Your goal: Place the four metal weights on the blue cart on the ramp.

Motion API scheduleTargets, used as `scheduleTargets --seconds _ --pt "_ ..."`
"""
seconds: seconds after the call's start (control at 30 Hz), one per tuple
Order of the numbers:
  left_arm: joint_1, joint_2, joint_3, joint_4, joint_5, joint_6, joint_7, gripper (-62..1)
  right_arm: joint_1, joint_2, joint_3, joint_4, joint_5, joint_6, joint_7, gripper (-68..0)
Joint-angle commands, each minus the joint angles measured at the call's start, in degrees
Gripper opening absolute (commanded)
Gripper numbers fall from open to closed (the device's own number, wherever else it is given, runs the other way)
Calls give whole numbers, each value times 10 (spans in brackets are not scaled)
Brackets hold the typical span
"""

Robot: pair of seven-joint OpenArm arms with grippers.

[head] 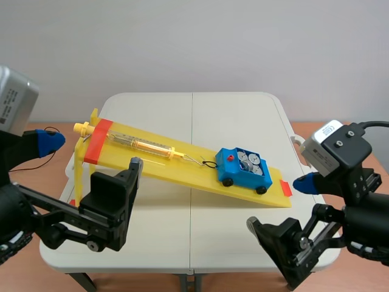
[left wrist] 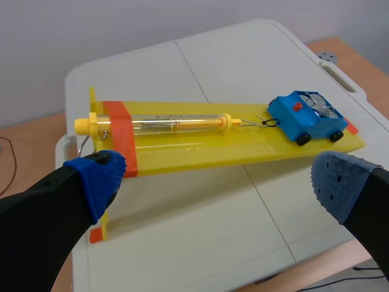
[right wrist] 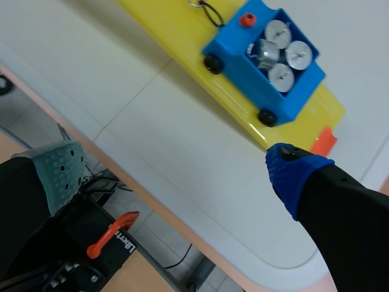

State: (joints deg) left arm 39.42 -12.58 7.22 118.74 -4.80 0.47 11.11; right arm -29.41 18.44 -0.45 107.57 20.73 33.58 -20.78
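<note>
All four metal weights (right wrist: 279, 52) sit in the blue cart (head: 243, 171), low on the right of the yellow ramp (head: 176, 159). The left gripper (left wrist: 222, 176) and right gripper (right wrist: 176, 167) gape wide, both empty. One weight seems to lean, so a bump to the ramp could spill it.

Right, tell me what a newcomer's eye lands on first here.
The bright yellow plastic ramp slanting across the white folding table grabs the eye first. Near its lower end sits the blue toy cart, with four silver metal weights in its bed. A clear tube spring scale lies up the ramp, hooked to the cart's front.
</note>
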Motion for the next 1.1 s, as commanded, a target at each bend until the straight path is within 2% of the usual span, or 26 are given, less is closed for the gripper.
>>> scheduleTargets --seconds 0.0,0.13,0.23,0.67,0.77,1.07 --pt "-3 -14 -2 22 -21 32 -64 14 26 15 43 42 52 -28 79 -65" --pt "-15 -37 -2 3 -21 32 -68 14 26 14 43 42 54 -72 107 -65" --pt "-21 -48 -2 0 -21 32 -73 14 26 14 43 42 54 -103 149 -65" --pt "-23 -49 -2 0 -21 28 -83 14 26 14 42 42 32 -96 161 -64" --pt "-23 -49 -2 0 -21 28 -86 14 26 14 42 42 32 -96 161 -18" --pt "-23 -49 -2 0 -21 28 -87 14 28 14 42 42 31 -96 161 -16"
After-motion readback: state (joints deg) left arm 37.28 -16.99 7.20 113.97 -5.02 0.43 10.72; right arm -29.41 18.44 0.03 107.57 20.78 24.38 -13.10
